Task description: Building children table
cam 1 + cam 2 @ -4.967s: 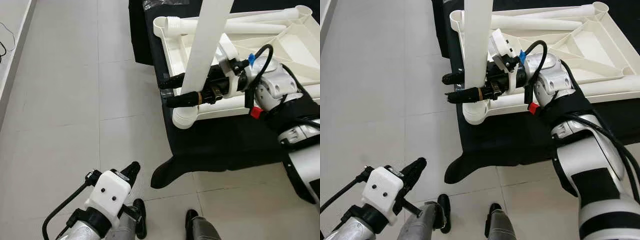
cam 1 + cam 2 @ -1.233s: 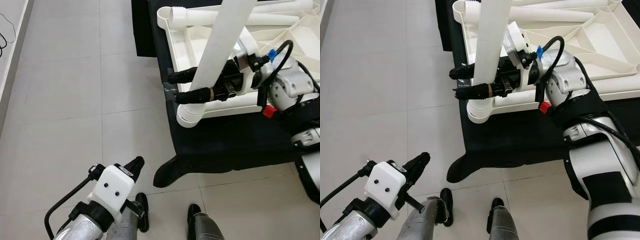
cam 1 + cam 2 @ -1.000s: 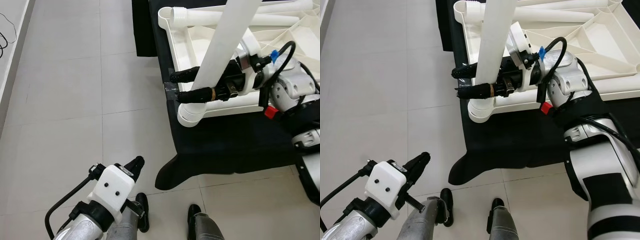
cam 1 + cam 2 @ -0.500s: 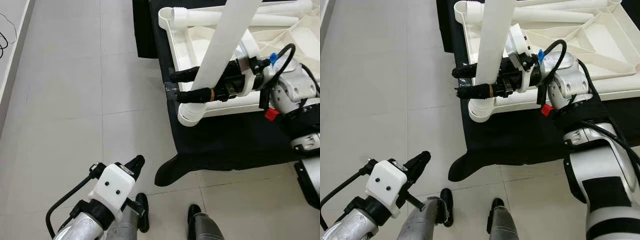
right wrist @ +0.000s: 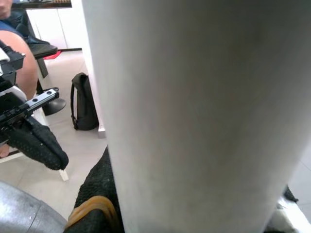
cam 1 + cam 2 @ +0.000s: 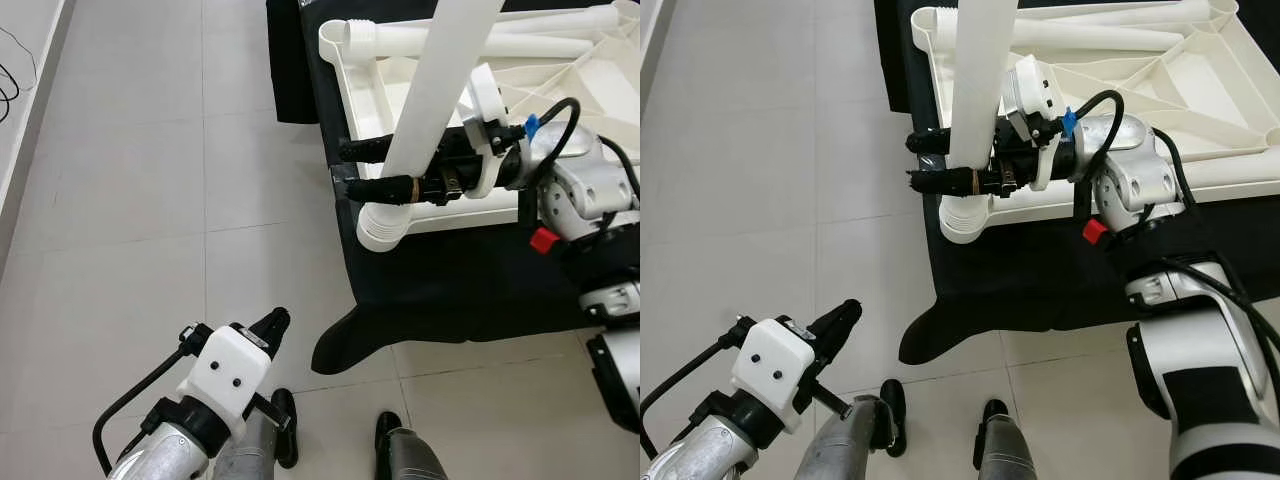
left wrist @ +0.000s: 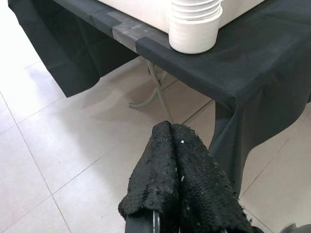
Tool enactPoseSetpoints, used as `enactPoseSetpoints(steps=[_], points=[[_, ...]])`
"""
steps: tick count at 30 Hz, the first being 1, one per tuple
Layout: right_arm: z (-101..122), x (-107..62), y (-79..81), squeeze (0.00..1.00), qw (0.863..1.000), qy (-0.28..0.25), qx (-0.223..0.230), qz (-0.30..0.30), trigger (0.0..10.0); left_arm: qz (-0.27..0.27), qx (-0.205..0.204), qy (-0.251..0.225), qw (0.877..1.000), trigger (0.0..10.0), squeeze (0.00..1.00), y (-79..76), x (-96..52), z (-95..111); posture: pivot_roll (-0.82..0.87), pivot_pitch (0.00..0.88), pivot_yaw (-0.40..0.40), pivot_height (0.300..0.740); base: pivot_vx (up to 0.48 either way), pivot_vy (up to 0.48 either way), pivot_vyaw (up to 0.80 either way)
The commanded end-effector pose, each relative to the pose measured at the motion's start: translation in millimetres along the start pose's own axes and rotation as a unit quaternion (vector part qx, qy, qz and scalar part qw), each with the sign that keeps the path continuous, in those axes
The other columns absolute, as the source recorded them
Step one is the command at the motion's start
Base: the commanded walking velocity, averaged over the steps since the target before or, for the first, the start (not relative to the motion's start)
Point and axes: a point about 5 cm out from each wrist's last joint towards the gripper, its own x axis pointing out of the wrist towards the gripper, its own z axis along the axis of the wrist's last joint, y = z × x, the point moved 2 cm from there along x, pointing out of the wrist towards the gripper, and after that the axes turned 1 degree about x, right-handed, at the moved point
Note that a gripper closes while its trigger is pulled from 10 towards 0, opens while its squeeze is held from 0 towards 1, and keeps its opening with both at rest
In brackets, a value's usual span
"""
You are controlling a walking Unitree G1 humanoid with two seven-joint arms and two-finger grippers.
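Smooth white tube leg (image 6: 440, 90), right tool (image 6: 350, 170) clamped

The right gripper (image 6: 928, 160) clasps the white table leg (image 6: 975, 100), which stands in the corner socket (image 6: 964, 220) of the upturned tabletop (image 6: 1120, 90). About level with the worktop, the left gripper (image 6: 840, 320) hangs over the floor tiles (image 6: 760, 180).

We see a smooth, matt white plastic leg (image 6: 440, 85) and a glossier white plastic tabletop (image 6: 1160, 70). The worktop (image 6: 450, 275) wears matt black woven cloth. The left claw (image 7: 177, 189) looks rough and fuzzy-coated, and the floor tiles (image 6: 150, 180) have a pale, faint sheen.
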Motion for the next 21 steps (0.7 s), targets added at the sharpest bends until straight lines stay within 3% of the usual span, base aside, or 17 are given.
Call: enactPoseSetpoints(steps=[1,21], points=[[-22,-2.3,7.3,0.00,0.999,0.030,0.036,-0.007,10.0,-0.005,-0.012,0.012,1.000,10.0,0.00,-3.9,-1.0,-6,0.13,0.393,0.000,0.740,0.000,0.000,0.00],[-34,-0.9,14.2,0.00,0.994,0.049,0.058,-0.077,10.0,-0.005,-0.010,0.004,1.000,10.0,0.00,-2.9,4.3,-7,0.11,0.362,0.001,0.740,0.000,0.000,0.00]])
